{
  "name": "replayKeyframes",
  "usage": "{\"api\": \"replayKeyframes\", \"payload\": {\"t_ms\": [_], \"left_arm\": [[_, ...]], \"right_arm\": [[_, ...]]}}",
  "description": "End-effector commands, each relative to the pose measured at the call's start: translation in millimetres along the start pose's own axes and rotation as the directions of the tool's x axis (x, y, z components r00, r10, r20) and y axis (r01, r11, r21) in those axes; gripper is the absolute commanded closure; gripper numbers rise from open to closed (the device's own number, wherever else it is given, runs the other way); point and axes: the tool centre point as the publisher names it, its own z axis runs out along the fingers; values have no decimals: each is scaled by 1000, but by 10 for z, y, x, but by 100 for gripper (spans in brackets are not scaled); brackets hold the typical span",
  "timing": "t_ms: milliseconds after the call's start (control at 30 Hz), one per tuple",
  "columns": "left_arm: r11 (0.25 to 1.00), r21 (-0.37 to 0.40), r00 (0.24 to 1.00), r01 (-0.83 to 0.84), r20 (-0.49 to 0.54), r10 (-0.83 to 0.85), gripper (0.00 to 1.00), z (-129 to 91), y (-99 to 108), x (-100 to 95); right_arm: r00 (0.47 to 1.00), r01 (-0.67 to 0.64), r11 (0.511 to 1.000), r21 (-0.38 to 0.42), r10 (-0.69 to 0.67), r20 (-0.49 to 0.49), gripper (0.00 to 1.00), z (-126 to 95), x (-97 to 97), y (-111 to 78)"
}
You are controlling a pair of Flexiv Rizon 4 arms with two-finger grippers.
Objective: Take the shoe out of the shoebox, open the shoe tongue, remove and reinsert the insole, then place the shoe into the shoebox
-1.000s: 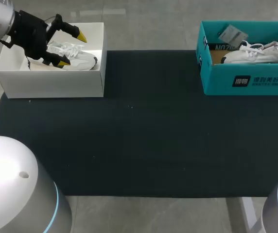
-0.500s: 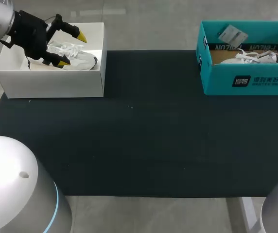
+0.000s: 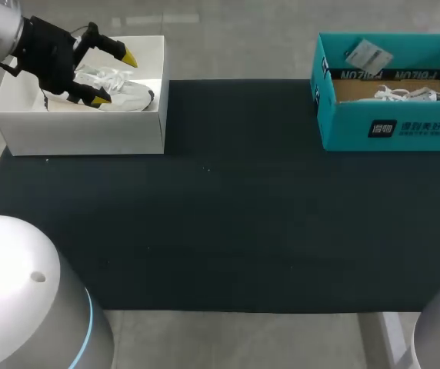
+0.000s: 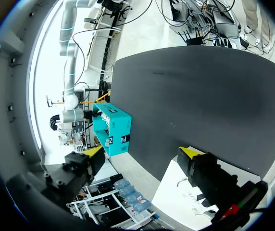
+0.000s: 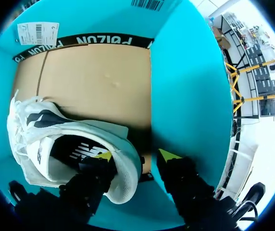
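A white shoe point(image 3: 405, 94) lies low inside the teal shoebox point(image 3: 389, 127) at the table's far right. In the right wrist view this shoe point(image 5: 56, 139) rests on the box's cardboard floor. My right gripper point(image 5: 136, 155) straddles its heel: one finger is inside the collar, the other outside with a gap, so the gripper is open. At the far left my left gripper point(image 3: 115, 78) hangs wide open over a second white shoe point(image 3: 124, 91) in a white box point(image 3: 81, 127). It holds nothing point(image 4: 142, 151).
A black mat point(image 3: 228, 200) covers the table between the two boxes. A paper tag point(image 3: 368, 54) sits on the teal box's back wall. The teal box point(image 4: 113, 125) shows far ahead of the left gripper.
The right gripper has lowered the shoe from above the teal box's rim down into the box, and its fingers have spread apart. The left arm has not moved.
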Motion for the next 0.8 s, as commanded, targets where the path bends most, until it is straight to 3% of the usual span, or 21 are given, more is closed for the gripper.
{"api": "replayKeyframes", "payload": {"t_ms": [33,233,567,800], "left_arm": [[1000,-1,1000,0,-3,0,0,-1,-3,-4],[1000,-1,1000,0,-3,0,0,-1,-3,-4],[1000,-1,1000,0,-3,0,0,-1,-3,-4],[1000,-1,1000,0,-3,0,0,-1,-3,-4]], "right_arm": [[1000,-5,1000,-20,5,8,0,-214,18,-81],[1000,-9,996,-85,10,11,0,-599,59,-133],[993,-41,981,-188,20,-114,0,-1208,186,-296],[977,107,955,-277,-153,-147,0,-1490,448,-451]]}}
